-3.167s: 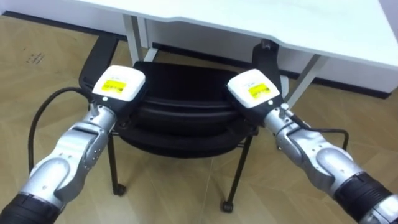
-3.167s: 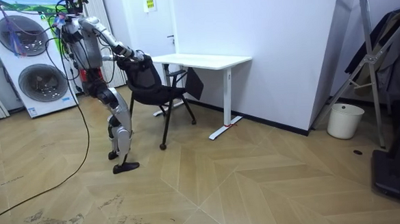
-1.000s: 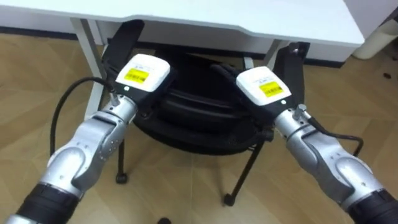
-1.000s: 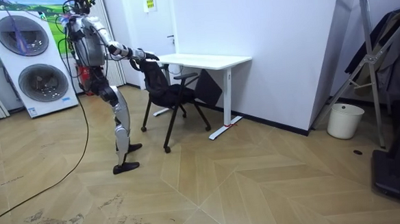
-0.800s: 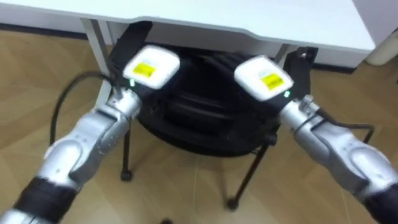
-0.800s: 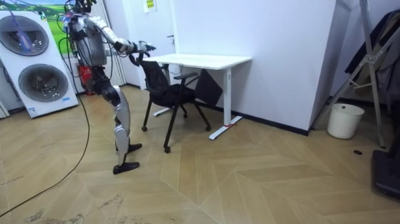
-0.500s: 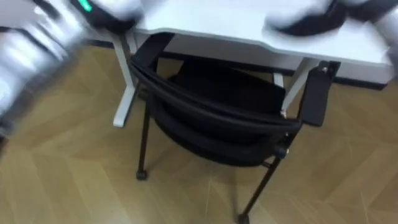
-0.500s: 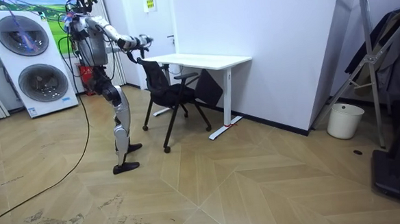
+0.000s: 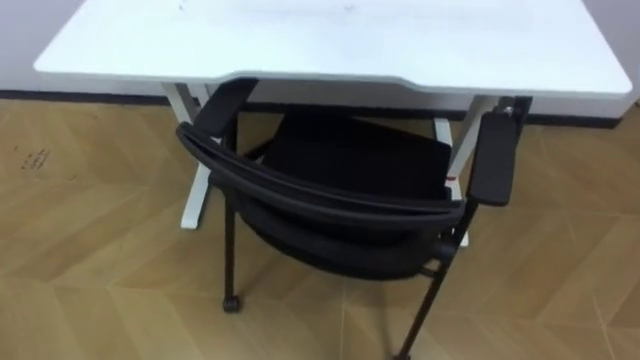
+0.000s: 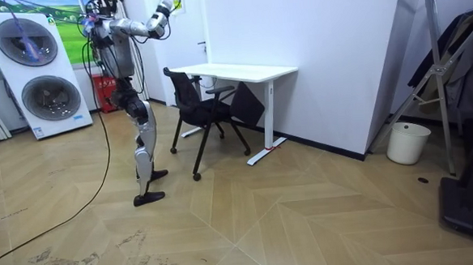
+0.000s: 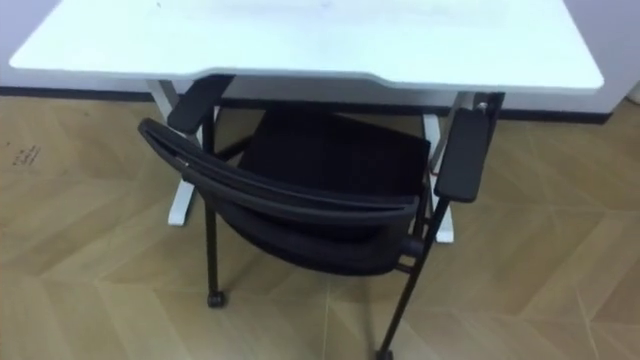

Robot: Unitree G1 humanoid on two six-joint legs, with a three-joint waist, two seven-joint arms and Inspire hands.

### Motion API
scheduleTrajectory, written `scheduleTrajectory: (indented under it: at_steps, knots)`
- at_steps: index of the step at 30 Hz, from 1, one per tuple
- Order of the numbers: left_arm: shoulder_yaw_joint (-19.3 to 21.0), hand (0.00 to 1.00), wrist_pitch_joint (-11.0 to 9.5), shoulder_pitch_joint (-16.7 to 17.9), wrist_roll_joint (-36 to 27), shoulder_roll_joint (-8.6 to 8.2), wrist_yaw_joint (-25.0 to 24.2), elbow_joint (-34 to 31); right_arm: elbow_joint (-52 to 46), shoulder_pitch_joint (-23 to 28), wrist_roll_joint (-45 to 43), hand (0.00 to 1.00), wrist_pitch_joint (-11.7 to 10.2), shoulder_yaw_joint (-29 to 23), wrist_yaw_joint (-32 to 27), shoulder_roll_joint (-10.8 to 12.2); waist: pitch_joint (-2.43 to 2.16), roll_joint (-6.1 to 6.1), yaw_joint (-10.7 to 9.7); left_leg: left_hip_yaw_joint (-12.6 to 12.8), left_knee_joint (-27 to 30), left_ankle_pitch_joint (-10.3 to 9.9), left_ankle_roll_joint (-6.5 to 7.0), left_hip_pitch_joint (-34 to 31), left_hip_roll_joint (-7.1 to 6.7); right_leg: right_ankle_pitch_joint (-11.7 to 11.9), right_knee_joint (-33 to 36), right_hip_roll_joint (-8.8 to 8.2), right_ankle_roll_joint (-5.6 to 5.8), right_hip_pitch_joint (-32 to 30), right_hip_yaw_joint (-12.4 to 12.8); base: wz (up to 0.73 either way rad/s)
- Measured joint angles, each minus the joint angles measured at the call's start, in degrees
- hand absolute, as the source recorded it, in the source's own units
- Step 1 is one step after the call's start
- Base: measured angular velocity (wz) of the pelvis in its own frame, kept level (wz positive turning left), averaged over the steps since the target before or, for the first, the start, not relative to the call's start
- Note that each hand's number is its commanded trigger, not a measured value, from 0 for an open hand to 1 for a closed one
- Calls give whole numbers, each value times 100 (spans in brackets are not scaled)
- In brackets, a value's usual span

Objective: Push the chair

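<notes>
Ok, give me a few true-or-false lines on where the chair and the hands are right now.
1. The black chair has its seat partly under the white desk. True.
2. A hand rests on the backrest. False: nothing touches it, and the room view shows a hand raised high above the chair.
3. The chair has an armrest on each side. True.
4. The chair lies tipped over. False: it stands upright on its legs.

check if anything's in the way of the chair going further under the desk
Nothing visible blocks it. The chair sits between the desk legs, seat already partly under the top. Its right armrest is close to the right leg and might catch.
</notes>
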Motion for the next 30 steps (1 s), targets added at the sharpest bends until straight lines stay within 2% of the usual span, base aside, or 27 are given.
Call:
scheduleTrajectory:
  at_steps: [2, 4, 6, 7, 8, 9, 10, 11, 12, 13, 14, 15, 16, 17, 18, 19, 20, 21, 22, 23, 24, 25, 26, 27, 28, 29, 30]
  knots:
    - [234, 0, 176, 89, -177, 98, 22, -136, 113, 73, 237, 0, 153, -227, -52, -112, -13, 3, -31, 39, 17, -6, 10, 9, 4, 2, 4, -7, 7, -2, 52, -10]
    - [659, 0, 204, 502, -240, 191, 156, -222, 218, 506, 417, 0, 173, -723, -185, -170, -26, 3, -74, 72, 26, -12, 19, 30, 9, 6, 5, -8, 14, 3, 101, -10]
    - [1180, 0, 279, 1083, -413, 190, 312, -207, 452, 1142, 738, 0, 239, -1275, -326, -168, -40, 11, -170, 96, 54, -21, 30, 82, 10, -9, 4, -17, 37, 50, 134, -4]
    - [1300, 0, 281, 1223, -445, 191, 344, -154, 570, 1276, 813, 0, 235, -1393, -346, -167, -44, 23, -195, 96, 96, -38, 37, 76, 12, -23, 12, -17, 46, 60, 131, 0]
    - [1520, 0, 283, 1503, -607, 192, 416, 2, 797, 1503, 977, 0, 252, -1618, -403, -166, -56, 46, -267, 97, 164, -73, 46, 68, 16, -44, 24, -16, 70, 78, 130, 0]
    - [1797, 0, 331, 1946, -905, 155, 473, 157, 969, 1805, 1191, 0, 375, -1868, -458, -146, -64, 64, -297, 133, 169, -89, 56, 102, 14, -56, 42, -33, 85, 88, 166, -13]
    - [2131, 0, 425, 2614, -1322, -73, 532, 147, 1047, 2239, 1521, 0, 460, -2157, -532, -50, -58, 75, -313, 177, 147, -101, 71, 166, 10, -66, 44, -51, 104, 117, 227, -18]
    - [2237, 0, 466, 2878, -1478, -256, 549, 164, 1092, 2401, 1697, 0, 481, -2237, -577, 47, -55, 89, -323, 191, 147, -116, 71, 199, 9, -69, 59, -59, 109, 133, 260, -25]
    - [2362, 0, 549, 3362, -1803, -651, 551, 206, 1169, 2783, 2134, 0, 520, -2408, -644, 342, -54, 106, -330, 220, 135, -124, 73, 262, 8, -97, 129, -81, 125, 135, 324, -18]
    - [2383, 0, 618, 3625, -1975, -857, 538, 202, 1179, 3031, 2372, 0, 557, -2519, -665, 535, -61, 109, -355, 227, 131, -124, 72, 278, 9, -99, 133, -82, 125, 142, 337, -13]
    - [2430, 0, 686, 4181, -2397, -1356, 508, 195, 1084, 3549, 2866, 0, 646, -2748, -638, 1042, -57, 105, -451, 225, 124, -124, 71, 279, 11, -100, 133, -78, 127, 143, 328, 0]
    - [2351, 0, 739, 4579, -2836, -1927, 479, 189, 877, 4027, 3324, 0, 756, -2844, -647, 1701, -52, 99, -495, 229, 110, -124, 70, 280, 13, -100, 136, -76, 127, 133, 328, 0]
    - [2263, 0, 766, 4740, -3045, -2249, 468, 192, 801, 4298, 3505, 0, 791, -2866, -672, 2065, -54, 92, -547, 243, 104, -123, 70, 282, 20, -100, 137, -74, 126, 124, 345, -4]
    - [2091, 0, 801, 5045, -3412, -2873, 384, 198, 703, 4790, 3874, 0, 822, -2859, -614, 2807, -58, 114, -578, 248, 105, -127, 65, 276, 21, -103, 145, -73, 122, 109, 360, -11]
    - [1908, 0, 814, 5372, -3840, -3495, 300, 203, 647, 5234, 4281, 0, 877, -2795, -538, 3547, -31, 108, -552, 274, 97, -129, 62, 270, 23, -105, 178, -79, 104, 71, 413, -15]
    - [1813, 0, 824, 5513, -4036, -3794, 259, 211, 648, 5397, 4470, 0, 947, -2755, -498, 3885, -3, 82, -551, 314, 93, -135, 58, 262, 30, -124, 239, -92, 95, 18, 453, -17]
    - [1572, 0, 838, 5709, -4280, -4319, 229, 301, 653, 5680, 4826, 0, 1079, -2635, -451, 4487, 16, 113, -551, 330, 93, -150, 61, 256, 29, -134, 244, -101, 96, 0, 467, -16]
    - [1281, 0, 831, 5858, -4440, -4724, 145, 471, 657, 5931, 5160, 0, 1101, -2414, -410, 5029, 16, 113, -549, 361, 90, -169, 58, 259, 35, -132, 219, -102, 93, 2, 497, -12]
    - [1118, 0, 817, 5942, -4493, -4868, 80, 610, 701, 6039, 5252, 0, 1090, -2253, -366, 5262, 18, 108, -551, 376, 80, -178, 54, 275, 38, -131, 209, -102, 92, 15, 514, -13]
    - [776, 0, 807, 6071, -4498, -5082, -103, 960, 948, 6200, 5428, 0, 1076, -1896, -192, 5640, 18, 113, -564, 403, 70, -198, 48, 304, 48, -127, 204, -101, 86, 43, 537, -11]
    - [426, 0, 789, 6147, -4486, -5264, -292, 1416, 1408, 6308, 5637, 0, 1074, -1514, 75, 5910, 26, 104, -562, 428, 27, -200, 48, 367, 45, -122, 200, -107, 80, 87, 570, -14]
    - [293, 0, 784, 6154, -4486, -5353, -402, 1694, 1682, 6301, 5711, 0, 1094, -1354, 203, 6023, 29, 102, -539, 459, -12, -201, 47, 417, 47, -122, 199, -113, 81, 107, 600, -19]
    - [43, 0, 783, 6182, -4484, -5526, -603, 2266, 2269, 6333, 5826, 0, 1110, -1067, 454, 6198, 42, 102, -519, 499, -34, -231, 37, 492, 57, -121, 191, -120, 80, 159, 633, -17]
    - [-271, 0, 786, 6162, -4483, -5628, -790, 2856, 2942, 6294, 5900, 0, 1114, -774, 681, 6270, 54, 129, -514, 503, -12, -295, 31, 525, 68, -121, 198, -119, 80, 213, 624, -15]
    - [-419, 0, 793, 6149, -4483, -5678, -904, 3138, 3300, 6282, 5936, 0, 1128, -641, 803, 6284, 44, 153, -505, 513, -10, -317, 29, 542, 76, -121, 207, -117, 80, 217, 642, -14]
    - [-628, 0, 830, 6163, -4483, -5821, -1123, 3599, 3914, 6191, 5945, 0, 1186, -444, 1035, 6314, 31, 196, -488, 542, -24, -354, -1, 570, 89, -121, 202, -116, 81, 216, 724, -15]
    - [-909, 0, 836, 6148, -4474, -5889, -1313, 4092, 4449, 6096, 5963, 0, 1220, -225, 1227, 6357, 38, 230, -472, 550, -34, -351, -1, 576, 91, -121, 199, -115, 81, 215, 737, -13]
